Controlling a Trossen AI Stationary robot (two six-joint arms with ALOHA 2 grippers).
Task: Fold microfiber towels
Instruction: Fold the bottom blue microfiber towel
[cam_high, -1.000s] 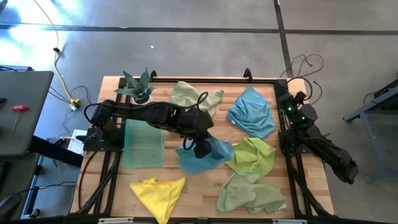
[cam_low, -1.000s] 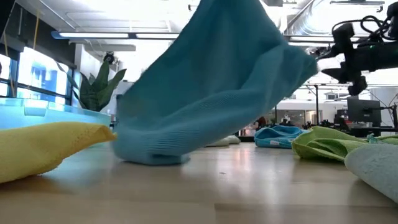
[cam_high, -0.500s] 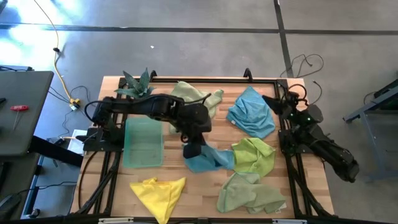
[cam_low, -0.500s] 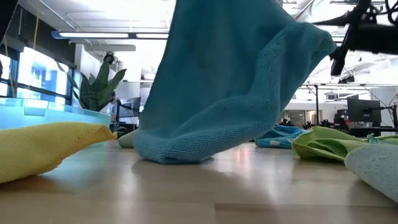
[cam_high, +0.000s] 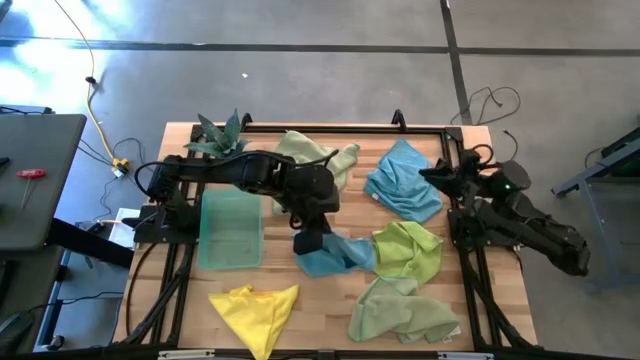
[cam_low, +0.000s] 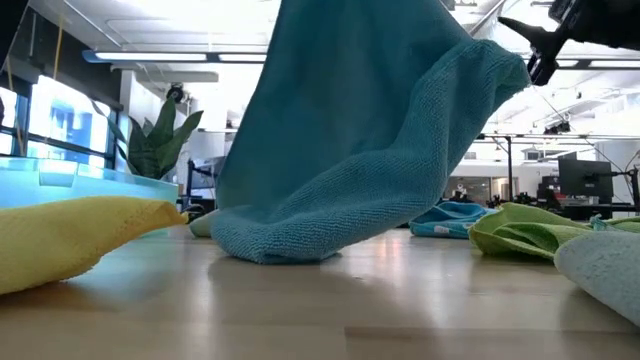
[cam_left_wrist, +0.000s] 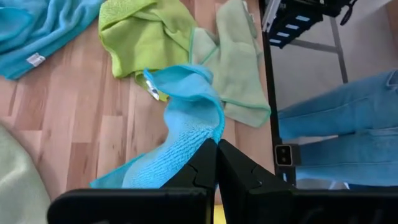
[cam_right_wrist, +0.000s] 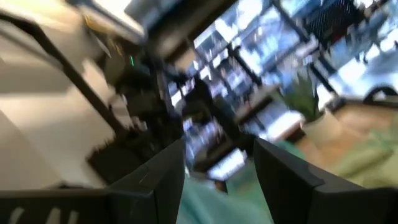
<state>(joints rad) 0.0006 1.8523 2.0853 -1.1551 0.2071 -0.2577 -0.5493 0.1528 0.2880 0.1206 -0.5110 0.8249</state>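
Observation:
My left gripper (cam_high: 310, 240) is over the middle of the table, shut on a teal towel (cam_high: 338, 256). In the low view the teal towel (cam_low: 360, 130) hangs down from above as a wide drape. My right gripper (cam_high: 430, 170) is open and raised at the table's right edge, touching nothing. Loose towels lie around it. A pale green one (cam_high: 305, 150) and a sky blue one (cam_high: 405, 182) are at the far side. A lime one (cam_high: 408, 250) and a pale green one (cam_high: 400, 312) are at the right, and a yellow one (cam_high: 250, 305) is near the front. My left gripper pinches a bunched part of the teal towel (cam_left_wrist: 198, 148) between its two shut fingers, slanting down from above. The towel hangs slack below the fingers. Its lower fold (cam_low: 280, 242) rests on the table, and its far end (cam_left_wrist: 180, 81) lies against the lime towel.
A translucent teal bin stands left of my left gripper. A potted plant (cam_high: 220, 138) stands at the far left corner. A person's legs in jeans (cam_left_wrist: 336, 137) show beyond the table's edge. Bare wood (cam_high: 320, 300) shows near the front middle.
My left gripper has turned at the wrist while staying over the middle. The teal towel has gathered from a spread patch into a narrower drape, and its resting fold has slid toward the table's right. My right gripper has risen, tipped upward and swung toward the table, staying open.

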